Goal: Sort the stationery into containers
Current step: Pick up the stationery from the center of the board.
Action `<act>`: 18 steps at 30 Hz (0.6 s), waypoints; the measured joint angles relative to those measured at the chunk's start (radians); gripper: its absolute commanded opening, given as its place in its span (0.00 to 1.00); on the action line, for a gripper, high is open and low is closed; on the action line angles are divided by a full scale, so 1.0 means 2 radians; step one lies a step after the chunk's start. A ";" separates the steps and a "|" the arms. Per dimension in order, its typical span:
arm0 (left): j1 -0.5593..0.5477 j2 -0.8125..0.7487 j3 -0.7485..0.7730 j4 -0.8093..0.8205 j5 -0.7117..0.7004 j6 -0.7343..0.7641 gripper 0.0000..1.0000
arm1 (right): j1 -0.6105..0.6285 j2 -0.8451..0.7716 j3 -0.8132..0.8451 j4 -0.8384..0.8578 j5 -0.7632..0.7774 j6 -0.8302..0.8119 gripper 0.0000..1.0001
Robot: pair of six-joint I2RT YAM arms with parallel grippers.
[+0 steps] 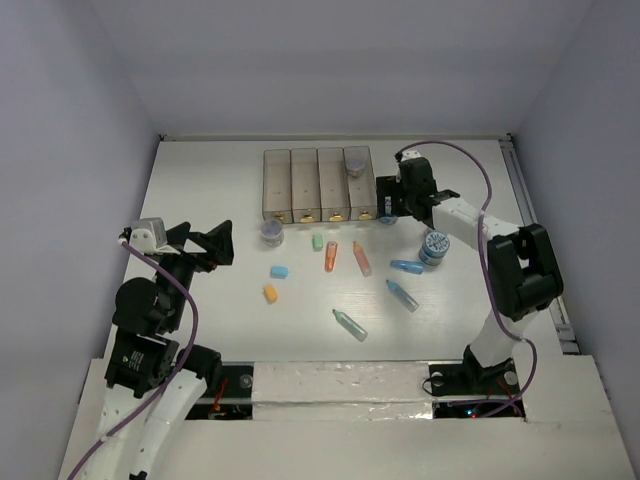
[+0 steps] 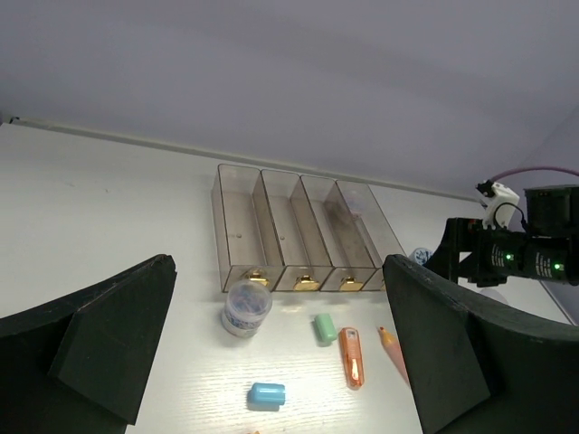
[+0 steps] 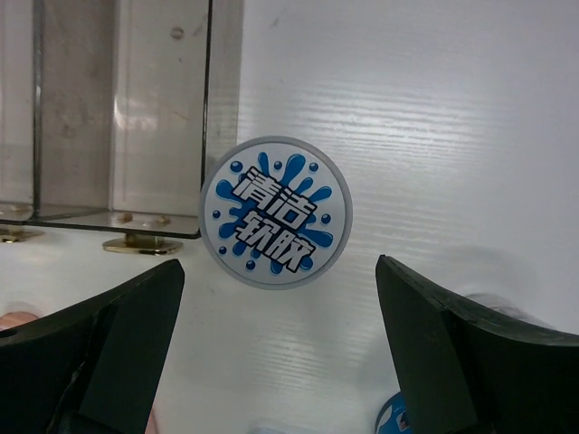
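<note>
Right hand (image 3: 278, 265) wide open; round jar (image 3: 276, 212) between fingers, untouched.

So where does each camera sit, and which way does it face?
Top external: above, behind the bases, looking down on the table; left arm, right arm show.
Left wrist: low at left, facing the bins; left fingers frame it.
Right wrist: looks down on a jar beside the bins; right fingers below.
Shared by all: the bins.

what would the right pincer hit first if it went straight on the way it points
The round jar with the blue-splash lid, centred between its open fingers beside the end bin. Nothing shows in front of it, though depth is unclear.
</note>
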 measured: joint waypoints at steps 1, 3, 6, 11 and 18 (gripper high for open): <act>0.000 0.000 0.000 0.000 0.000 0.000 0.99 | 0.000 0.007 0.002 -0.005 0.000 0.000 0.91; 0.000 0.000 0.000 0.000 0.000 0.000 0.99 | -0.001 0.019 0.009 -0.011 -0.001 0.000 0.91; 0.000 0.000 0.000 0.000 0.000 0.000 0.99 | -0.004 0.027 0.017 -0.017 -0.002 -0.002 0.91; 0.000 0.001 0.000 0.000 0.000 0.000 0.99 | -0.011 0.029 0.026 -0.018 -0.002 -0.002 0.84; 0.000 0.004 0.000 0.000 0.000 0.000 0.99 | -0.016 0.047 0.045 -0.019 0.001 -0.003 0.83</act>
